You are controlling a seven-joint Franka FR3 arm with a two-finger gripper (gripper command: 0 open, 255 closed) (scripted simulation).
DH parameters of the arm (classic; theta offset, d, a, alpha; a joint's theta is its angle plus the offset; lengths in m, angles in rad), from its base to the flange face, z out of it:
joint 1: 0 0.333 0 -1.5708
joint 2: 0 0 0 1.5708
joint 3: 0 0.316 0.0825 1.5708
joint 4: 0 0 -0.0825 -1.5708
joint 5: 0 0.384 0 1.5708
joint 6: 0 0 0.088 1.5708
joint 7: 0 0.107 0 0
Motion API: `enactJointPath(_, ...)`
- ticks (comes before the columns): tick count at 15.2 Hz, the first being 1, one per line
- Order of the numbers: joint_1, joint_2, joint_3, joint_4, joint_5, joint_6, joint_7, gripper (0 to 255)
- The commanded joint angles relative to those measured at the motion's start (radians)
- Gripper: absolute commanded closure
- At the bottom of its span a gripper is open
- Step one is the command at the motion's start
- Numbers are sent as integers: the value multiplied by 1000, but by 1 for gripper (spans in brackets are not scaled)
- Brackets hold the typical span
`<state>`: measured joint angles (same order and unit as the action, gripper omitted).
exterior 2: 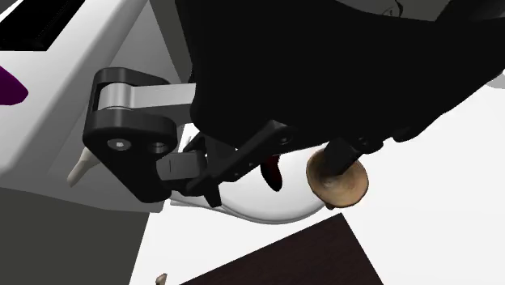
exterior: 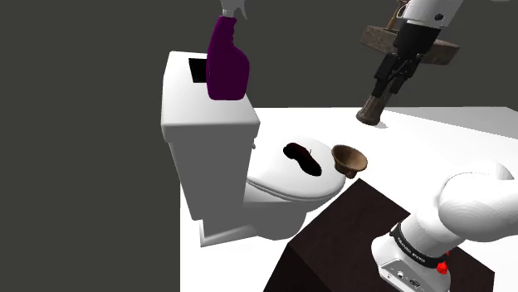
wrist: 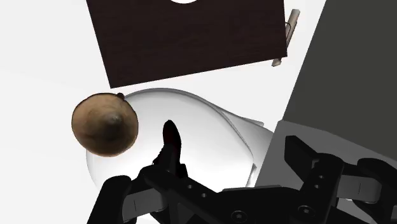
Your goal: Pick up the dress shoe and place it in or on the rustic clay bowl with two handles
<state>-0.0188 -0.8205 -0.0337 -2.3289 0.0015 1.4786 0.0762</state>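
One gripper (exterior: 390, 90): all black, at the end of the white arm. It is high in the shoulder view, at about 1 o'clock from the shoe and well apart from it, pointing downward.
Fingers (wrist: 294, 147): in the wrist view the two stand apart, clasping nothing. The gripper (wrist: 221, 158) looks down over the toilet lid.
Shoe (exterior: 302, 158): dark, almost black, lying flat on the closed toilet lid. In the shoulder view its length runs from 10 o'clock to 4 o'clock. In the wrist view the shoe (wrist: 172, 145) lies beyond the fingers, touching neither.
Bowl (exterior: 350, 158): brown clay, round, just beside the shoe at the lid's edge. It sits at 3 o'clock from the shoe in the shoulder view. In the second exterior view the bowl (exterior 2: 337, 180) is again at 3 o'clock from the shoe (exterior 2: 273, 172). In the wrist view the bowl (wrist: 105, 124) overlaps the lid's rim.
Toilet lid (exterior: 278, 184): white, oval, shut.
Tank (exterior: 207, 124): white, at 10 o'clock from the lid in the shoulder view.
Spray bottle (exterior: 227, 66): purple, upright on the tank, at 11 o'clock from the shoe.
Stand (exterior: 349, 240): dark brown box, at 5 o'clock from the shoe, carrying the arm's base.
Wooden furniture (exterior: 373, 106): brown, with a visible leg, behind the gripper in the shoulder view.
Floor (exterior: 448, 141): plain white.
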Motion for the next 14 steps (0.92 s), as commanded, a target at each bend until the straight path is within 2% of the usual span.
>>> enactJointPath(1,0,0,0,0,0,0,0,0)
enactJointPath(8,-21,107,-25,-142,-22,239,0,0)
enactJointPath(14,-38,258,-48,-212,-38,453,0,0)
